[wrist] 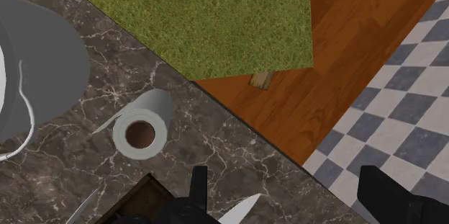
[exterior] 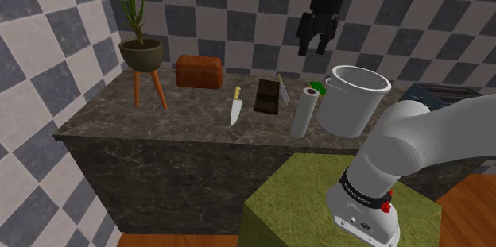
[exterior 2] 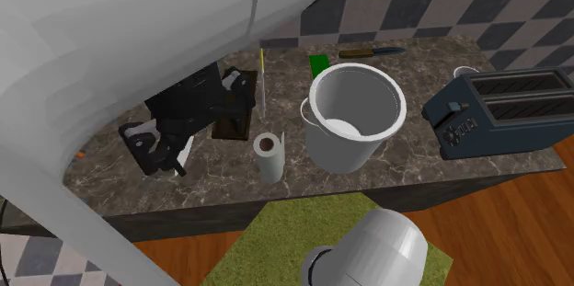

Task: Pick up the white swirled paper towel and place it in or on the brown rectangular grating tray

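The white paper towel roll [exterior: 304,112] stands upright on the dark marble counter, between the brown grating tray [exterior: 267,96] and a big grey pot [exterior: 355,98]. From above, the paper towel roll [wrist: 140,132] shows its brown core and a loose flap. A corner of the tray [wrist: 144,197] lies close beside it. My gripper [exterior: 312,49] hangs high above the counter, open and holding nothing. Along the hand, the gripper [wrist: 288,194] has its black fingers [wrist: 198,186] wide apart over the counter's edge, off to one side of the roll. The gripper [exterior 2: 158,160] partly hides the tray [exterior 2: 230,128].
A knife [exterior: 236,106], a brown loaf [exterior: 199,71] and a potted plant [exterior: 143,55] stand at the shoulder view's left. A second blade [exterior: 281,86] leans by the tray. A dark toaster [exterior 2: 501,109] sits beyond the pot [exterior 2: 354,114]. The green-topped stand [exterior: 318,202] fronts the counter.
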Robot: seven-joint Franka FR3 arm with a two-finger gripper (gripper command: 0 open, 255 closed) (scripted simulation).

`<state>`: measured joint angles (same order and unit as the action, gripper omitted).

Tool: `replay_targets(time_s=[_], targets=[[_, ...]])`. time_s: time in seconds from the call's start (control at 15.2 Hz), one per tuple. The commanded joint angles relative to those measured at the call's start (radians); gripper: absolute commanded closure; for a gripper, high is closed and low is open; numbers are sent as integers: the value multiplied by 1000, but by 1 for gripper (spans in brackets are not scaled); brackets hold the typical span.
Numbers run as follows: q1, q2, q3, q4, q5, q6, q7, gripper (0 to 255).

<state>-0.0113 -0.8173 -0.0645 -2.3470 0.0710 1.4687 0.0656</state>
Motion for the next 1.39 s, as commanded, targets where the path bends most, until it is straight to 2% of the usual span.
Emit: replay_targets(time_s=[0.0,0.46,0.86,1.32], targets=[[0,0,0,0,0,0,0,0],[9,-26,-83,-208,-146,211,-231,0],[4,29,-177,-336,-281,437,-416,0],[-2,57,-198,-406,-302,537,-420,0]])
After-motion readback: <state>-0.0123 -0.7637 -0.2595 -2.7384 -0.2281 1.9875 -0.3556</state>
